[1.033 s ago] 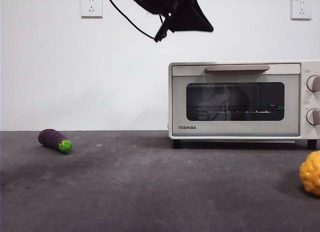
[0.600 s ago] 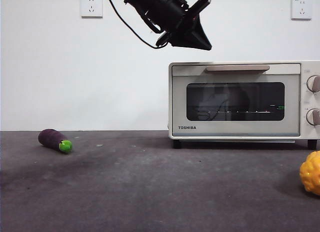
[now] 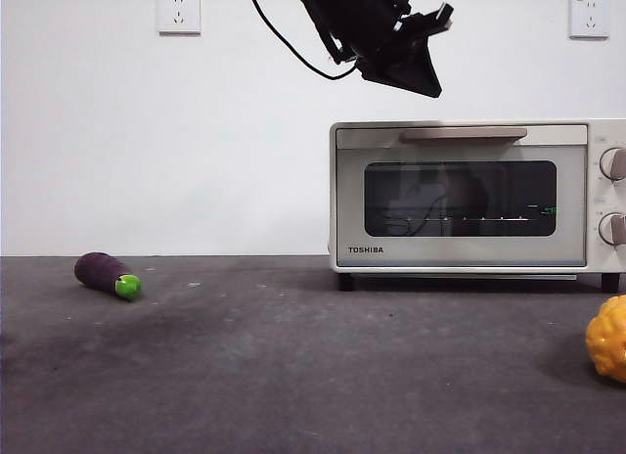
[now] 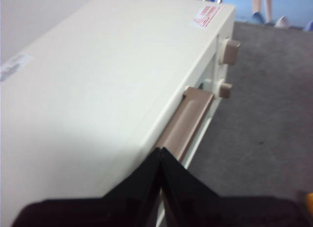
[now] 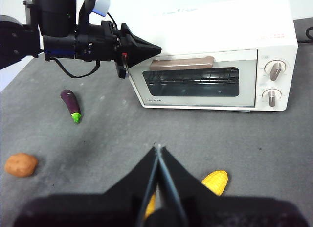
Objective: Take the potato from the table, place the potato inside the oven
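Above oven handle (image 4: pixel 188 120), closed empty jaws.

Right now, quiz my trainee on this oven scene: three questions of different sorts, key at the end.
1. True or false: the oven door is shut.
2. Which gripper is above the oven's handle? A) left gripper B) right gripper C) neither
3. Fill in: the potato lies on the ___, untouched.

Key:
1. True; the door sits flush in both the front and right wrist views.
2. A; the left wrist view looks across the oven top at the handle, jaws shut.
3. table; it lies apart from the eggplant and from both grippers.
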